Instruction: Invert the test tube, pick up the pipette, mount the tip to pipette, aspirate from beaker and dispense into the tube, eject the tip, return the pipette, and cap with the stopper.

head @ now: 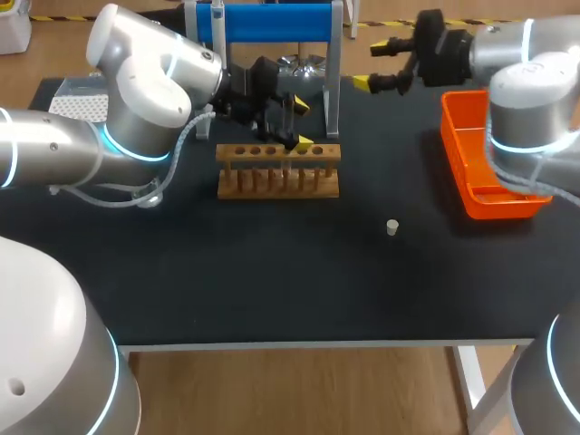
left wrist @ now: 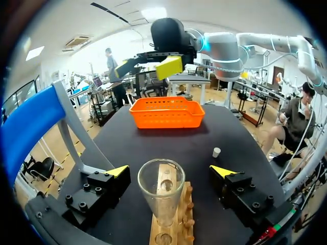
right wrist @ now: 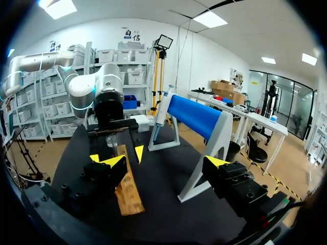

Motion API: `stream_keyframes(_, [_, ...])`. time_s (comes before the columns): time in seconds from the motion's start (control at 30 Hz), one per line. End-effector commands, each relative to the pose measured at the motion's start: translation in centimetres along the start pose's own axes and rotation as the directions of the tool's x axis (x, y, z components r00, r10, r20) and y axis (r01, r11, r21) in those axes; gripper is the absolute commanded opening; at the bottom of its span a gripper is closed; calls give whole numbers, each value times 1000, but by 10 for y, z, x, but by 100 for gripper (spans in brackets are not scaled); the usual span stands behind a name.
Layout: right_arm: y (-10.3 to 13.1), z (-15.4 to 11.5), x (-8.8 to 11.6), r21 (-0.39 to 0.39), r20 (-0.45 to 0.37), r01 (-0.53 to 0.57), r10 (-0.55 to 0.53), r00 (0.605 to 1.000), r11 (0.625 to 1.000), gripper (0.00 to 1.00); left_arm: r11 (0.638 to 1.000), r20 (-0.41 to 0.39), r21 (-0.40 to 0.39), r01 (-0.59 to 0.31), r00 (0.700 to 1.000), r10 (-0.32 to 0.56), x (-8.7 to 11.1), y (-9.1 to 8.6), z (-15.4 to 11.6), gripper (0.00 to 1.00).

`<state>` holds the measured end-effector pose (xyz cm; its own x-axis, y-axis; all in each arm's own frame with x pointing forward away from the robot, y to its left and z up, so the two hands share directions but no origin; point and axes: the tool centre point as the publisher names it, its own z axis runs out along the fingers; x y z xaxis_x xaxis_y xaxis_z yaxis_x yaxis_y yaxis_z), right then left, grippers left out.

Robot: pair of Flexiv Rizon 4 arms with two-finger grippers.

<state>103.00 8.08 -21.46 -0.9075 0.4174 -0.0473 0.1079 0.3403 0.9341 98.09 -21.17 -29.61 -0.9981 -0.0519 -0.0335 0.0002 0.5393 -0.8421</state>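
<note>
On the table (head: 272, 290), toward its back middle: rack (head: 278, 169). Upright in it, a tube (left wrist: 161, 191), between the spread fingers of the left gripper (head: 302, 125), touching neither. Just behind the rack, a stand (head: 272, 23). Basket (head: 507, 207) at the right edge, well apart from the rack. Stopper (head: 392, 227) alone, before and right of the rack, left of the basket. Right gripper (head: 372, 66) agape above the back, between stand and basket. Box (head: 77, 100) at the back left corner.

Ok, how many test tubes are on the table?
1. The test tube stands upright in the wooden rack, between the open fingers of the left gripper. More could be hidden.
</note>
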Motion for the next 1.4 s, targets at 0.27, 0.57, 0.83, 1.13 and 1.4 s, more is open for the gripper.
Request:
stream_keyframes(0.27, [-44, -101, 51, 9, 34, -36, 36, 999, 999, 100, 1000, -3, -1, 1, 1000, -1, -1, 0, 0, 100])
stream_keyframes(0.57, [-87, -117, 99, 43, 83, -53, 49, 995, 998, 100, 1000, -3, -1, 1, 1000, -1, -1, 0, 0, 100])
stream_keyframes(0.83, [-123, -106, 139, 69, 76, -77, 72, 995, 995, 100, 1000, -3, -1, 1, 1000, -1, -1, 0, 0, 100])
stream_keyframes(1.13, [-158, -92, 162, 75, 84, -142, 135, 987, 987, 100, 1000, -3, -1, 1, 1000, -1, -1, 0, 0, 100])
stream_keyframes(1.4, [-178, -87, 164, 64, 129, -161, 152, 980, 985, 100, 1000, -3, -1, 1, 1000, -1, -1, 0, 0, 100])
